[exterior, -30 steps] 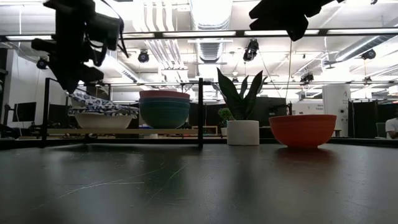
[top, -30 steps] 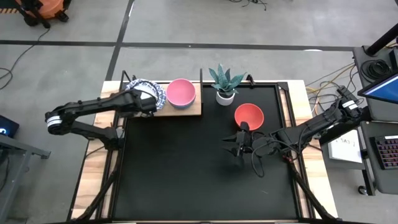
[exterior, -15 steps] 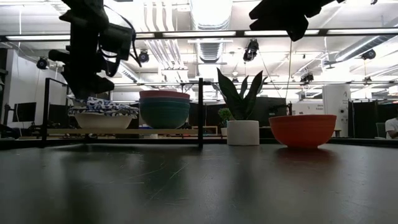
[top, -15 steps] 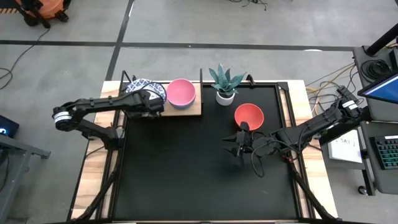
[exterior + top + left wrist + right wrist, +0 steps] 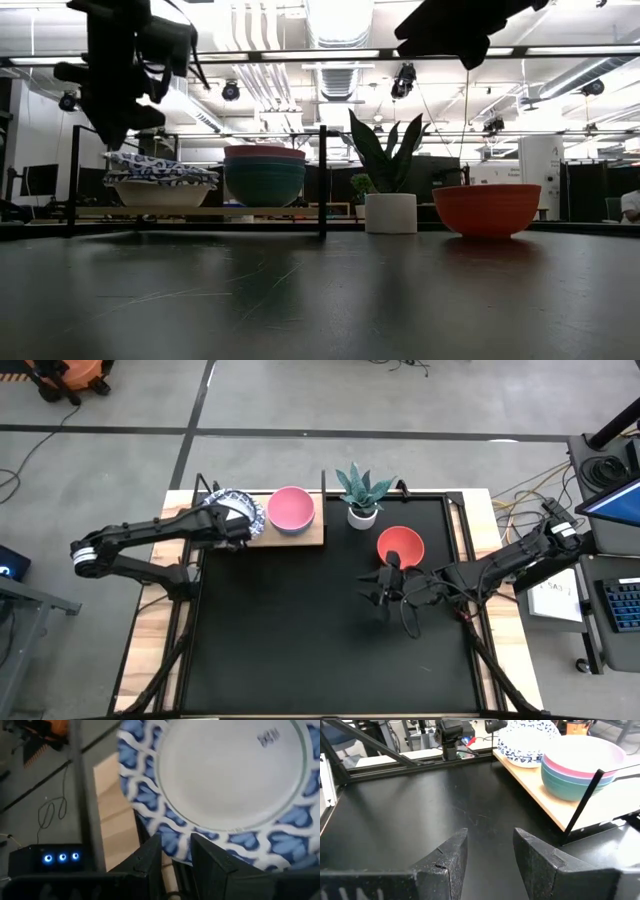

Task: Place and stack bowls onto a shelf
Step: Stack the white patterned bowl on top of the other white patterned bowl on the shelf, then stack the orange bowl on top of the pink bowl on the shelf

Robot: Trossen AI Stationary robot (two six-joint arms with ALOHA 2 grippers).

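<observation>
On the left half of the light-wood shelf a blue-and-white patterned bowl lies tilted on a stack of white patterned bowls. My left gripper is at that bowl's left rim and open. On the shelf's right half is a stack with a pink bowl on top and blue and green bowls under it. A red bowl stands on the black tabletop. My right gripper hovers open just near of the red bowl, touching nothing. My left gripper is open at the left part of the top patterned bowl's rim, which shows in the narrow gap between the two fingers. The fingers slant down from the table's left. The bowl is tilted, its left side higher, its right side resting on the bowls below.
A white pot with a green plant stands just right of the shelf, behind the red bowl. Thin black frame posts rise at the shelf's ends. The black tabletop is bare toward its near edge.
My left gripper moved toward the table's right with the patterned bowl, which settled nearly level on the stack. It then drew back left, and the bowl's left side rose again. The right arm kept still.
</observation>
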